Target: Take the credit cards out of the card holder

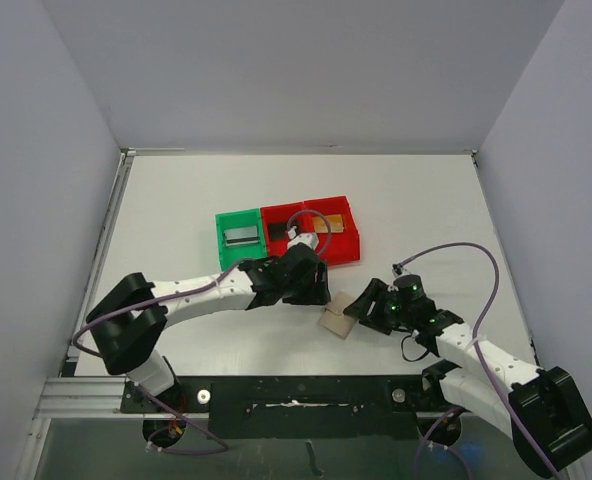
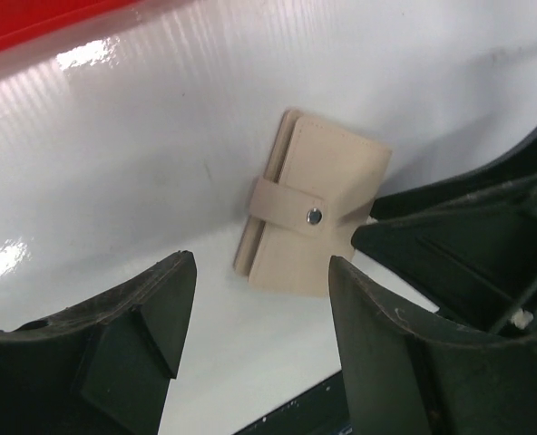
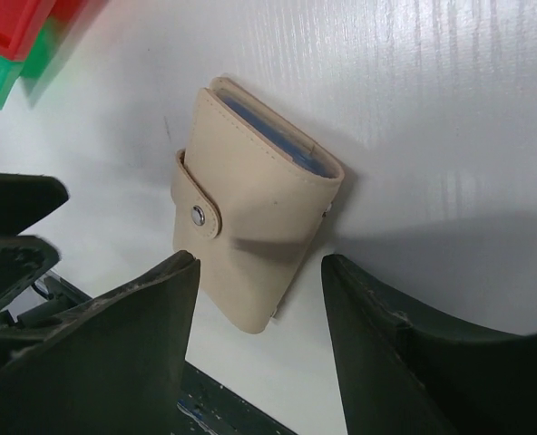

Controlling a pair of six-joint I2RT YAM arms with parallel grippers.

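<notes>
dark fingers (image 3: 141,335) of the right gripper (image 3: 259,263) fill the bottom of its wrist view, jaws apart and gripping nothing, with the card holder (image 3: 250,217) lying flat on the table (image 3: 450,109) just ahead of them and partly framed by the gap. it is folded shut, and its strap is fastened by the snap (image 3: 198,215) on the side toward the left finger. a strip of blue pocket (image 3: 268,127) shows along the far edge. its long axis runs slantwise, not square to the jaw line. the left gripper (image 2: 261,263) also has its jaws apart and empty. from there the holder (image 2: 314,204) lies ahead and a little right of the gap, strap across the middle, and the right arm's fingers (image 2: 468,236) sit just beside its right edge. from above, the holder (image 1: 337,321) lies between the two grippers, the right one (image 1: 374,306) looking the nearer and the left one (image 1: 311,285) up and to its left. no cards can be seen in the holder while it is shut. the coming move likely turns on freeing the snap, so one arm would have to pin the body while the other lifts the strap.
</notes>
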